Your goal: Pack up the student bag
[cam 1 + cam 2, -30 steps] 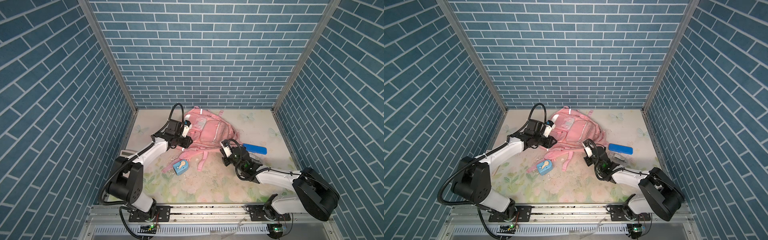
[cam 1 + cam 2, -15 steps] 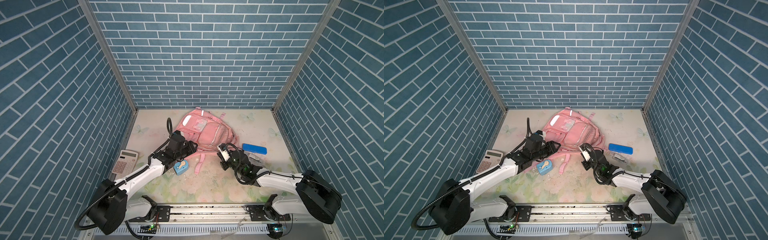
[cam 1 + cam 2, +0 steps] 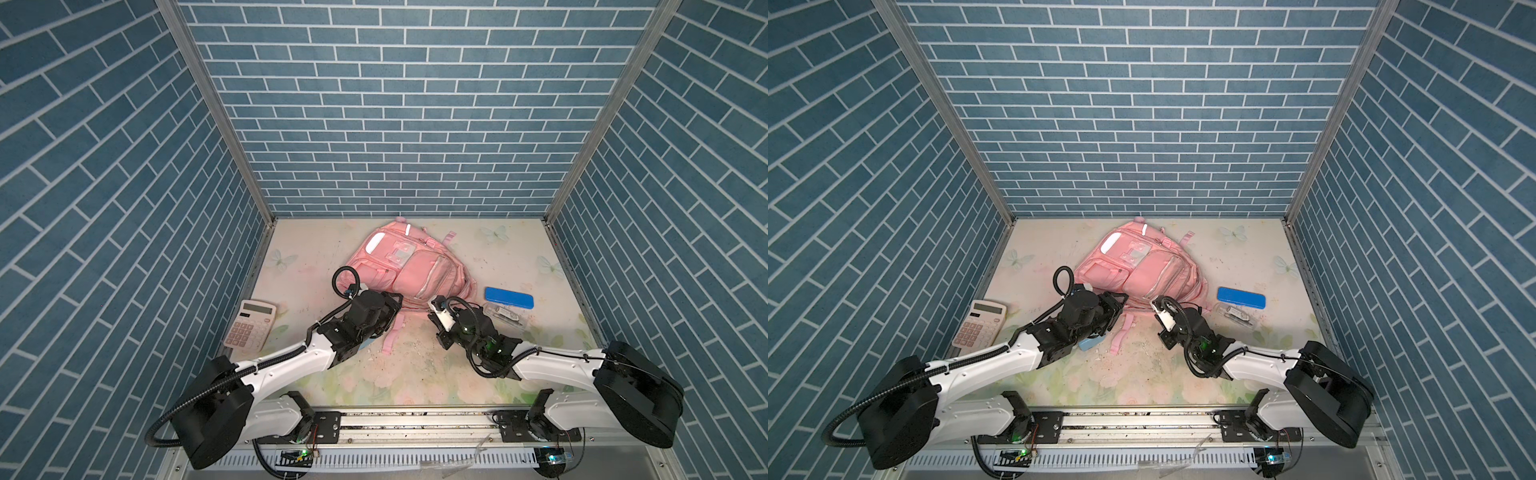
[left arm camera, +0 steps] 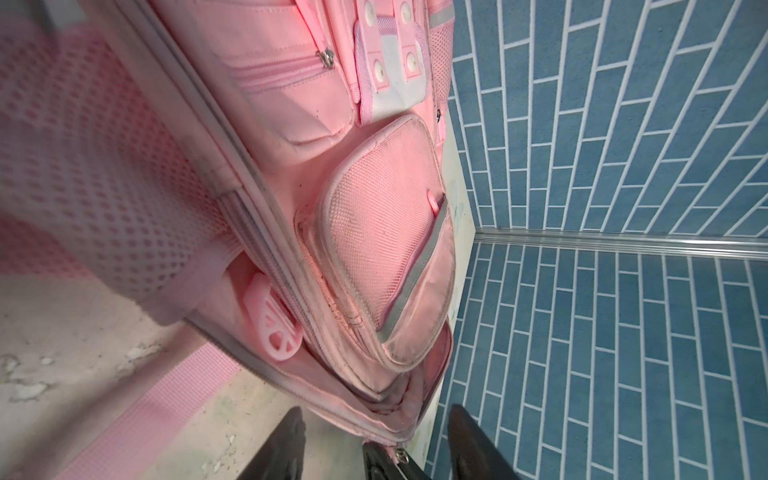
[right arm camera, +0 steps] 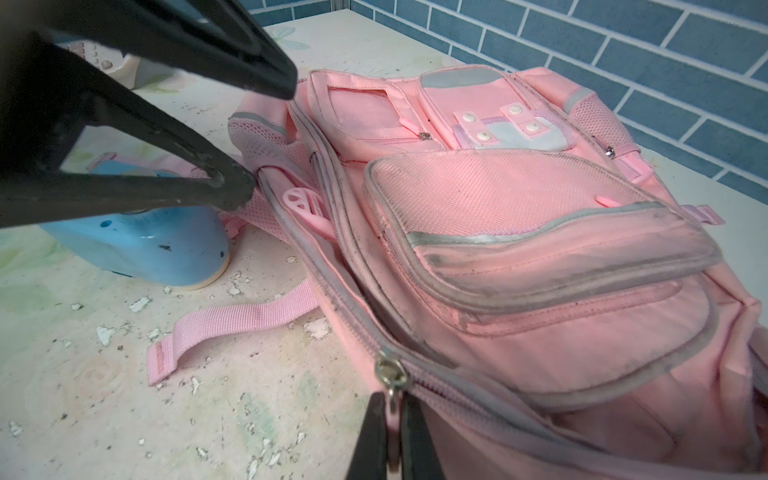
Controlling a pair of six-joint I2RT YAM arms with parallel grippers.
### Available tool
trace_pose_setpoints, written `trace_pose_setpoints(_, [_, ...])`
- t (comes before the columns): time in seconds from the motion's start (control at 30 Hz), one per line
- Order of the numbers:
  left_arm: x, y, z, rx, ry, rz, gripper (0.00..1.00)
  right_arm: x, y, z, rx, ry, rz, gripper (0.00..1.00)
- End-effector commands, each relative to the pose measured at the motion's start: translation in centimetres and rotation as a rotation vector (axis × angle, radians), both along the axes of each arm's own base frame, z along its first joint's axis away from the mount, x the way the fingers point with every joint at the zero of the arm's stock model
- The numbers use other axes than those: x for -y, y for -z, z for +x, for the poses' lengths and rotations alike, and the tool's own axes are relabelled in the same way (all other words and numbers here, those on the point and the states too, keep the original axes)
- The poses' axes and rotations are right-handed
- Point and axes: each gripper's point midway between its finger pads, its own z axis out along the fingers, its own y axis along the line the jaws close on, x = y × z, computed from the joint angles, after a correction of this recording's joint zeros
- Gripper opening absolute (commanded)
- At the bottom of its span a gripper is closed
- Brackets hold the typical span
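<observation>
The flowered table (image 3: 415, 374) fills the floor of the blue-brick booth. On it the student bag (image 3: 415, 266) lies front up at 12 o'clock from the table's middle, with its top toward the front right. Both top views show it whole. Each wrist view shows only a close-up part.

The left gripper (image 5: 266, 137) stands at the bag's 7 o'clock corner. The right wrist view shows its two black fingers well parted with nothing clamped, the lower tip at the mesh side pocket; I cannot tell whether it touches. In the left wrist view the bag's corner lies in line between them.

The right gripper (image 5: 392, 415), at the bag's 5 o'clock edge, is pinched tight on the metal zip pull (image 5: 390, 376). That grip is too small to read from above.

The calculator (image 3: 251, 324) lies at 9 o'clock. The blue case (image 3: 509, 298) is near 3 o'clock, with a clear pouch (image 3: 505, 314) just beside it. Only the top views show these two.

A light blue object (image 5: 137, 245) sits beside the bag's corner, plain in the right wrist view. In a top view it only peeps from under the left arm.

A loose strap tail (image 5: 232, 324) lies on the table. A pink plastic tab (image 4: 274, 332) sits in the parted zip line and shows in both wrist views.
</observation>
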Motion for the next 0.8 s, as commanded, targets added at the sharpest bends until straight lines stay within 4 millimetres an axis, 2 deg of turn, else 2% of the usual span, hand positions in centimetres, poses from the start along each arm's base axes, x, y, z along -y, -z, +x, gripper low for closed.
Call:
trace_pose_setpoints(0.0, [0.1,1.4,0.1,-0.051,-0.067,-0.036,0.57,-1.0,-2.5,0.4,0.054,-0.002,0.076,0.00])
trace_pose_setpoints(0.13, [1.4,2.4,0.3,-0.083,-0.051,-0.067,0.57,-1.0,-2.2,0.5,0.049,0.006,0.066,0.00])
trace_pose_setpoints(0.3, [2.8,2.5,-0.1,-0.106,-0.019,-0.035,0.58,-1.0,-2.0,0.8,0.040,0.022,0.056,0.00])
trace_pose_setpoints(0.6, [2.6,4.2,-1.4,-0.163,-0.039,-0.009,0.59,-1.0,-1.5,1.3,0.033,0.049,0.037,0.00])
trace_pose_setpoints(0.77, [1.8,2.8,-1.5,-0.141,-0.061,0.064,0.59,-0.1,-0.7,2.0,0.043,0.104,0.008,0.00])
